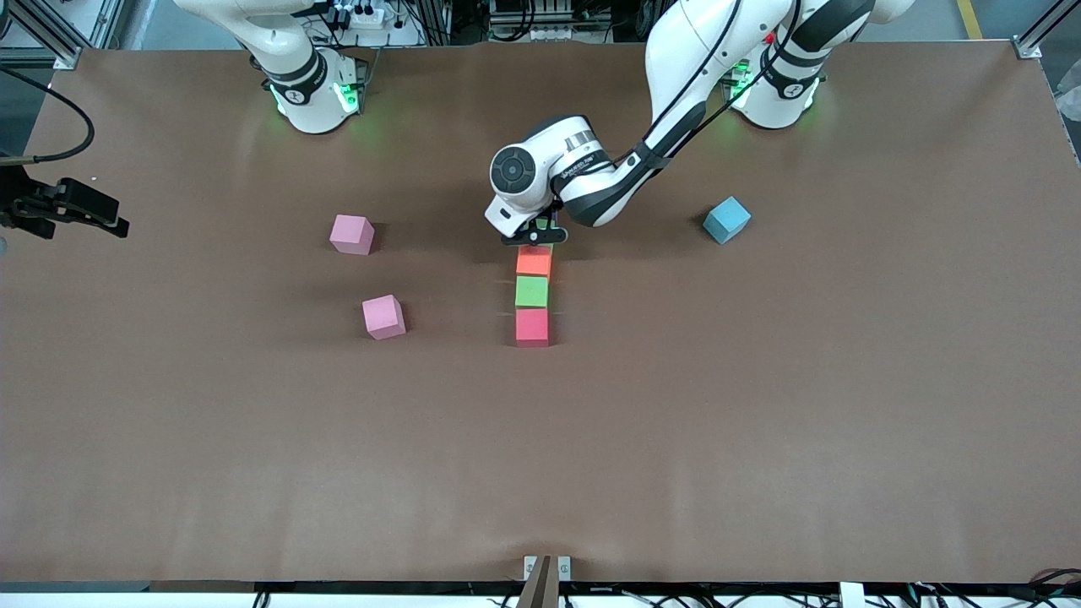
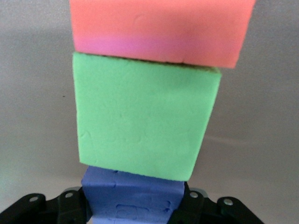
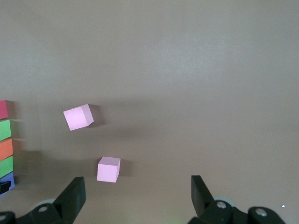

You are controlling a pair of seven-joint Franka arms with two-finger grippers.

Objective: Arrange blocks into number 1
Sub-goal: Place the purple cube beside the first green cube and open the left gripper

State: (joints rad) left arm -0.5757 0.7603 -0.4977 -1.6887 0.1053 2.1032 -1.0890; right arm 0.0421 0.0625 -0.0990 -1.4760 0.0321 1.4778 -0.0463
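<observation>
A straight row of blocks lies mid-table: red block (image 1: pixel 532 328) nearest the front camera, then a green block (image 1: pixel 532 291) and the orange block (image 1: pixel 534 263). My left gripper (image 1: pixel 534 235) is down at the row's end nearest the robots and covers the rest in the front view. In the left wrist view it (image 2: pixel 134 205) is shut on the blue block (image 2: pixel 133 198), which touches a second green block (image 2: pixel 145 116) next to the orange block (image 2: pixel 159 28). My right gripper (image 3: pixel 138 196) hangs open and holds nothing, high over the right arm's end of the table.
Two pink cubes (image 1: pixel 352 234) (image 1: pixel 383 317) sit toward the right arm's end, apart from the row. A light blue cube (image 1: pixel 726 219) sits toward the left arm's end. My black right gripper juts in at the table's edge.
</observation>
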